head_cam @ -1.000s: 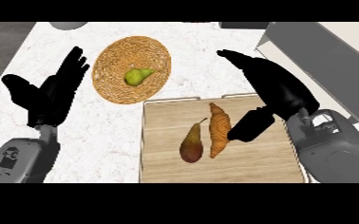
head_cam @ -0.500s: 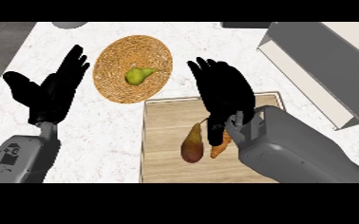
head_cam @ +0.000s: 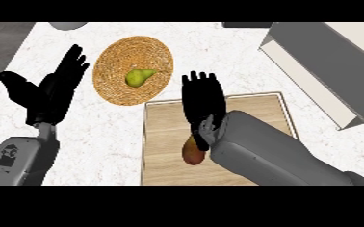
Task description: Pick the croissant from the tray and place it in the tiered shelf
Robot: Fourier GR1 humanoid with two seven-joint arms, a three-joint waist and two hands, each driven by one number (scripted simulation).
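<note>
**A:** From the head view, what sits on the counter (head_cam: 107, 125)?

**B:** A pale marbled top. On it, a wooden tray (head_cam: 167, 125) at lower centre, a round woven plate (head_cam: 117, 72) up and to its left, and the grey tiered shelf (head_cam: 313, 62) running along the right side.

**A:** And on the plate?

**B:** A green pear (head_cam: 138, 77), lying near the plate's middle.

**A:** Where is the right hand (head_cam: 202, 103)?

**B:** Over the tray's upper part, back of the hand toward the camera, fingers straight and spread, pointing away toward the tray's far edge. It looks released; nothing is curled inside it that I can see. Its grey forearm (head_cam: 274, 154) covers much of the tray's right half.

**A:** The croissant, then?

**B:** I cannot make it out. The hand and forearm cover that part of the tray. Only a reddish-brown pear (head_cam: 192, 154) shows, peeking out just below the hand on the tray's boards.

**A:** The left hand (head_cam: 50, 94)?

**B:** At the left edge, open, fingers up, resting beside the woven plate and apart from it.
</note>
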